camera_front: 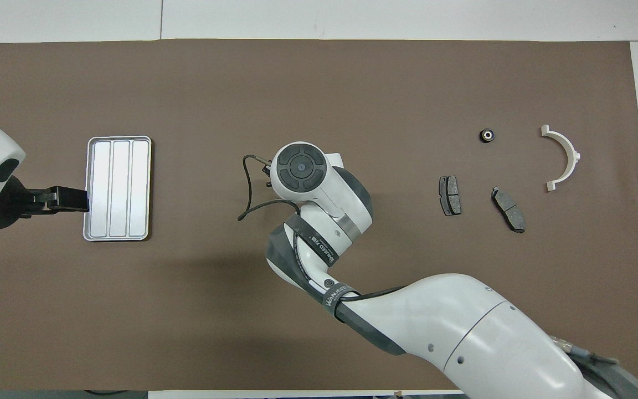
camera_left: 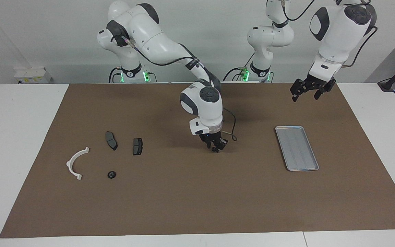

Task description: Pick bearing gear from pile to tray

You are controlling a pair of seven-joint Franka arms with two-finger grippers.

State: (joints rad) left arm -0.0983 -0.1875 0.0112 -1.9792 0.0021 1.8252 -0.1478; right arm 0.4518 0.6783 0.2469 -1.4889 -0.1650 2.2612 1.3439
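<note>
The bearing gear, a small black round piece, lies on the brown mat at the right arm's end of the table. With it in the pile are a white curved arc and two dark brake pads. The silver tray lies bare toward the left arm's end. My right gripper hangs low over the middle of the mat, well away from the pile; its own wrist hides it in the overhead view. My left gripper hovers open in the air by the tray's edge.
The brown mat covers most of the white table. A thin black cable loops from the right wrist. Both brake pads lie nearer to the robots than the bearing gear.
</note>
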